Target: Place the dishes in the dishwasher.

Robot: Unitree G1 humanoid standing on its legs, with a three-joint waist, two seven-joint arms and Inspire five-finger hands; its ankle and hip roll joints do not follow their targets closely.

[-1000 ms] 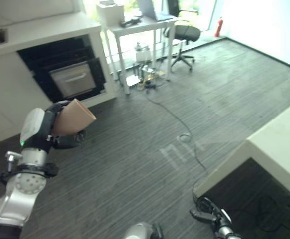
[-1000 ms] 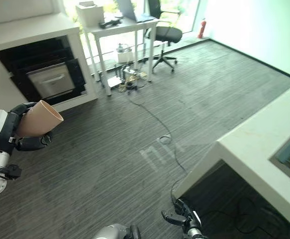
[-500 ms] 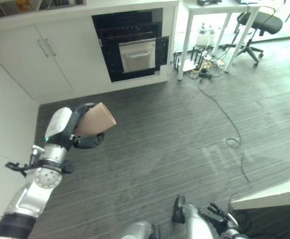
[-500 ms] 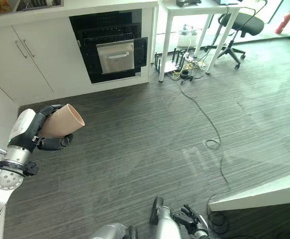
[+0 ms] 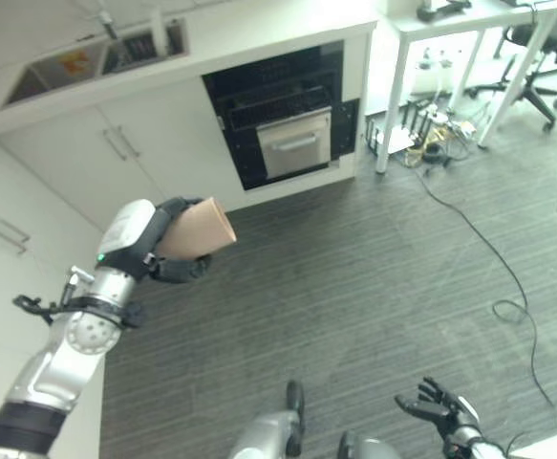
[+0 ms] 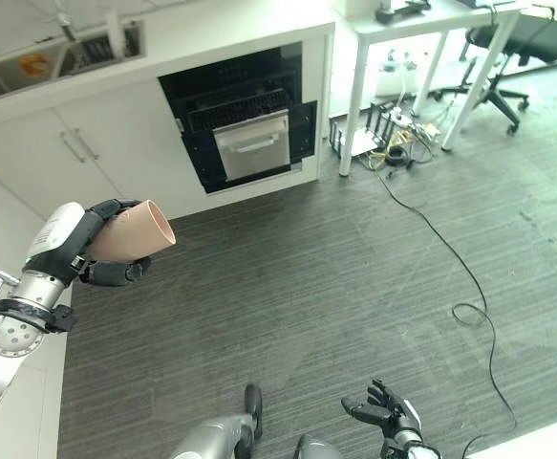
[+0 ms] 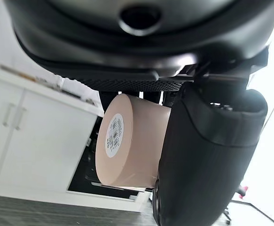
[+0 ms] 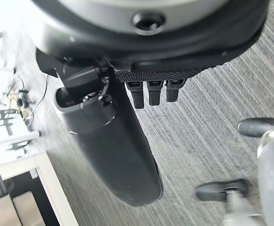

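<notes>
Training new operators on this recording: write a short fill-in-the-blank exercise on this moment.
1. The left robot hand is curled round a tan ____.
2. The right robot hand hangs low, holding ____.
3. The dishwasher stands in the white cabinets, its pull-out rack ____.
4. A black cable trails across the grey ____.

Missing words: cup; nothing; empty; floor

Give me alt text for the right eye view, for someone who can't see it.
The robot's left hand holds a tan cup on its side above a dark striped floor. Ahead, an open black dishwasher sits in white cabinets, with a white desk and office chair to its right. The right hand hangs open near the bottom edge.
</notes>
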